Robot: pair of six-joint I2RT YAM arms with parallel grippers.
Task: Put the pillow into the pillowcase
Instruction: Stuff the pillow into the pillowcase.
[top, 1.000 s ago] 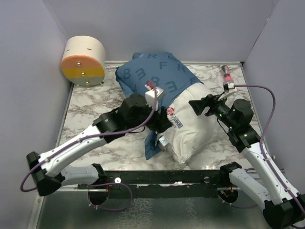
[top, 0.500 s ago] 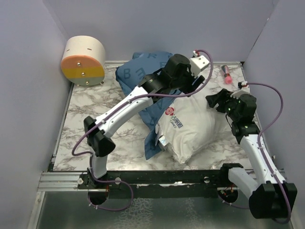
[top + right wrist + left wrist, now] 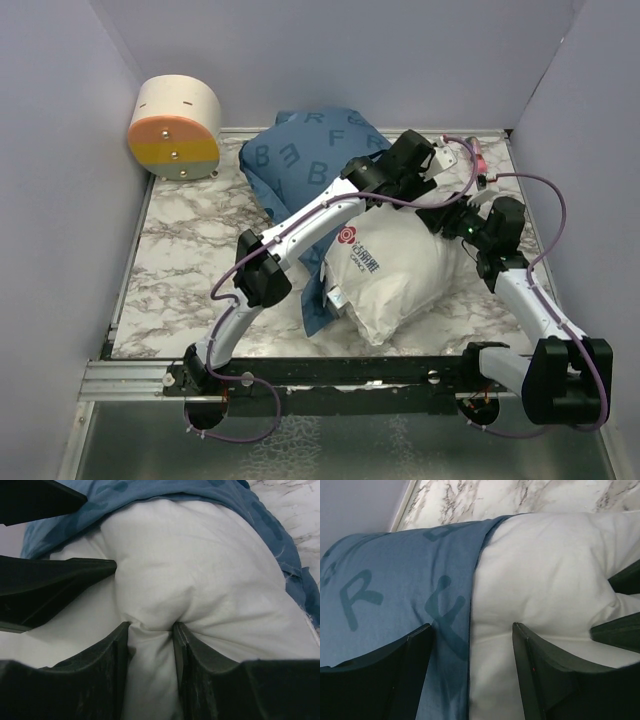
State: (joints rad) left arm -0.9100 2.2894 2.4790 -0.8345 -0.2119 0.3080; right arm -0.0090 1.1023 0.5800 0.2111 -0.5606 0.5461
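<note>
Right hand (image 3: 151, 630) clamping pillow (image 3: 190, 565) fold. Left hand (image 3: 470, 630) gaping, holding nothing, pillowcase (image 3: 385, 595) hem lying between its fingers (image 3: 540, 680); best closing on hem alone, pulling toward right hand.

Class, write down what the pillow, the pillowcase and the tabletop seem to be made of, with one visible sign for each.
Pillow: white matte cloth over soft filling; it puffs and creases where the right gripper pinches it.
Pillowcase: thin blue printed fabric, possibly cotton; it drapes and folds.
Tabletop: marble look, grey veins on white; real stone or printed laminate cannot be told.
</note>
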